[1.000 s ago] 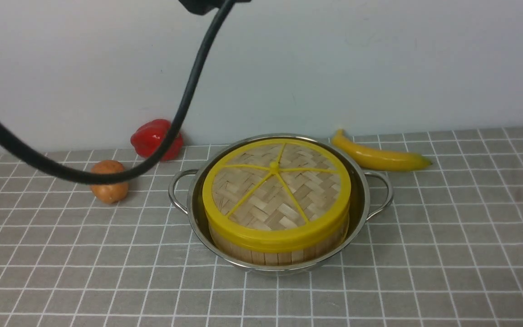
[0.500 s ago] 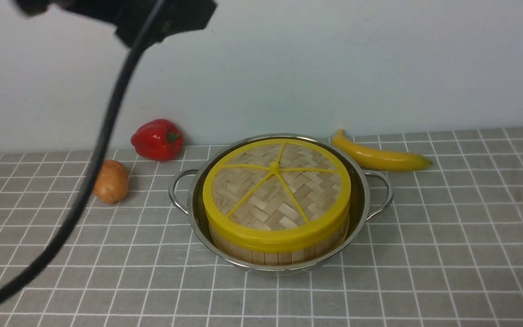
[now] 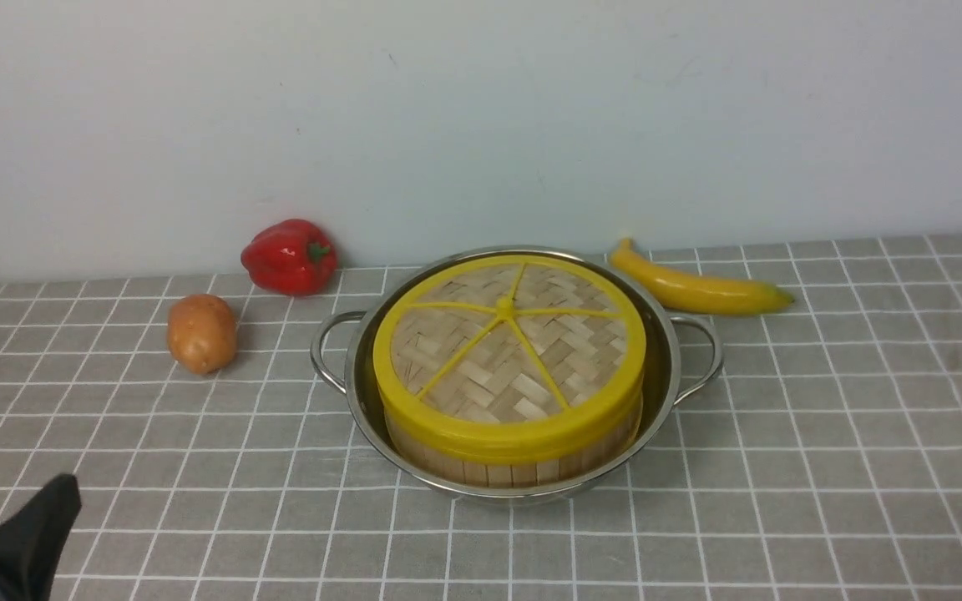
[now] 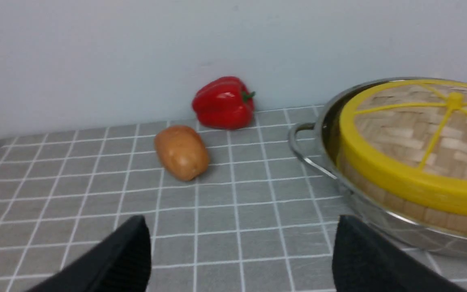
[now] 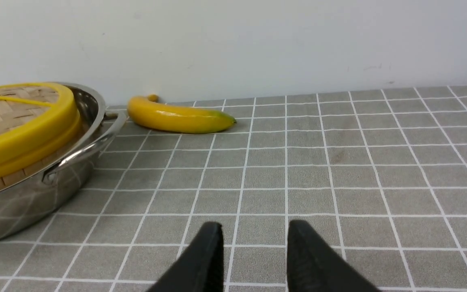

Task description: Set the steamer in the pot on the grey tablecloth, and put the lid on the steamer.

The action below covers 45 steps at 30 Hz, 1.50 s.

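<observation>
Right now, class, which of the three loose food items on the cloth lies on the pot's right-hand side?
The banana. It lies beyond the pot's right handle, while the red pepper and potato both sit to its left.

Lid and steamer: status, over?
Left gripper open, empty; right gripper open, empty. Lid seated on steamer inside pot on grey tablecloth. Nothing in the way.

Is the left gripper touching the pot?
Apart. The left wrist view shows the left gripper open over bare grey tablecloth, the pot beyond its fingertips.
</observation>
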Motion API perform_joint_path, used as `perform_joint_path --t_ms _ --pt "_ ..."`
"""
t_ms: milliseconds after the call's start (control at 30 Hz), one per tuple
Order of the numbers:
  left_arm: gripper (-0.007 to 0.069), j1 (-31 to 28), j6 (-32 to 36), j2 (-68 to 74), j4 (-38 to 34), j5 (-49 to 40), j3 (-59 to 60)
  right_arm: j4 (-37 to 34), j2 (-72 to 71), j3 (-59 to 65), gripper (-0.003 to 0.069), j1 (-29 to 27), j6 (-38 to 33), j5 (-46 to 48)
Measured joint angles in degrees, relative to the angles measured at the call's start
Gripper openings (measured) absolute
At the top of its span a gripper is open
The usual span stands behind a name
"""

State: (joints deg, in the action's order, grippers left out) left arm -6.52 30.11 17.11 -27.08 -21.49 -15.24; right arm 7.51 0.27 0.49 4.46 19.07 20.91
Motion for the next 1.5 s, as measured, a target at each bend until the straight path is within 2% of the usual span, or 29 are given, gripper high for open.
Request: perform_joint_path --t_ms 267,567,933,1233,1333,1367,1400,1433,1500 --pt "0.0557 -1.23 0.87 -15.96 2.47 5.35 15.13 0.0 0.0 0.0 0.0242 0.0 0.0 0.0" --pt "0.0557 -1.23 -0.46 -17.04 9.29 2.68 15.65 0.0 0.0 0.0 0.0242 0.0 0.0 0.0" --pt "0.0557 -0.57 -3.46 -17.13 9.76 2.05 15.65 0.0 0.0 0.0 0.0242 0.0 0.0 -0.06" --pt "0.0557 -0.57 -5.34 -17.13 9.76 9.26 15.65 0.0 0.0 0.0 0.0242 0.0 0.0 -0.06" --pt "0.0557 -0.57 -8.74 -17.13 11.69 10.13 15.65 0.0 0.0 0.0 0.0242 0.0 0.0 -0.06" --pt "0.0557 -0.57 -13.34 -17.13 16.21 9.97 15.65 0.0 0.0 0.0 0.0242 0.0 0.0 -0.06" --pt "0.0557 -0.57 -14.72 -17.13 16.85 9.79 15.65 0.0 0.0 0.0 0.0242 0.0 0.0 -0.06" --pt "0.0557 -0.57 -20.76 -17.13 21.99 8.92 15.65 0.0 0.0 0.0 0.0242 0.0 0.0 -0.06" --pt "0.0557 -0.57 -25.45 -17.13 25.65 7.44 15.65 0.0 0.0 0.0 0.0242 0.0 0.0 -0.06"
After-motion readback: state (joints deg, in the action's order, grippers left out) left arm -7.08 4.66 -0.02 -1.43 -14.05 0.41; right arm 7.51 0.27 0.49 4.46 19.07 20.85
